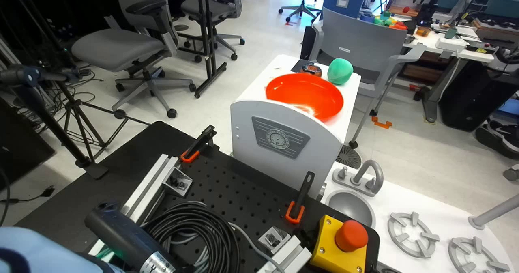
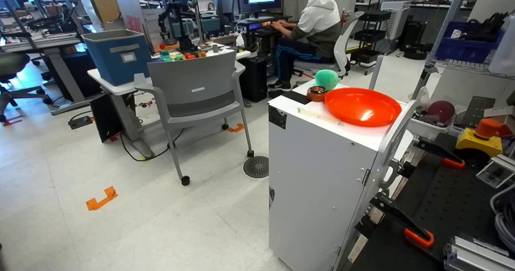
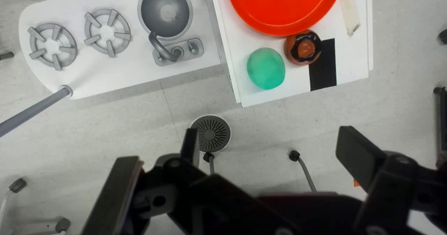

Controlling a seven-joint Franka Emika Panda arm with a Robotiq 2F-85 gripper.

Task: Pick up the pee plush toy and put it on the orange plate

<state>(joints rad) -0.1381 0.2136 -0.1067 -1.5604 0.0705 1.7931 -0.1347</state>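
Note:
The pee plush toy (image 3: 266, 68), a round green ball, rests on a white cabinet top near its edge, as in both exterior views (image 1: 339, 71) (image 2: 326, 79). Beside it lies the orange plate (image 3: 284, 9), partly cut off by the wrist view's upper border; its whole wide dish shows in an exterior view (image 2: 362, 106). Nothing is on the plate. In the wrist view my gripper (image 3: 267, 132) is open, its fingertips far apart with only floor seen between them. Toy and plate appear ahead of the fingers, untouched. Neither exterior view shows the gripper.
A brown, dark-topped doughnut-like thing (image 3: 303, 48) sits close against plate and toy. The cabinet's raised grey back panel (image 1: 284, 139) stands beside the plate. A toy sink (image 3: 165, 11) with a curved faucet (image 3: 162, 47) adjoins the cabinet. A grey chair (image 2: 193, 89) stands close by.

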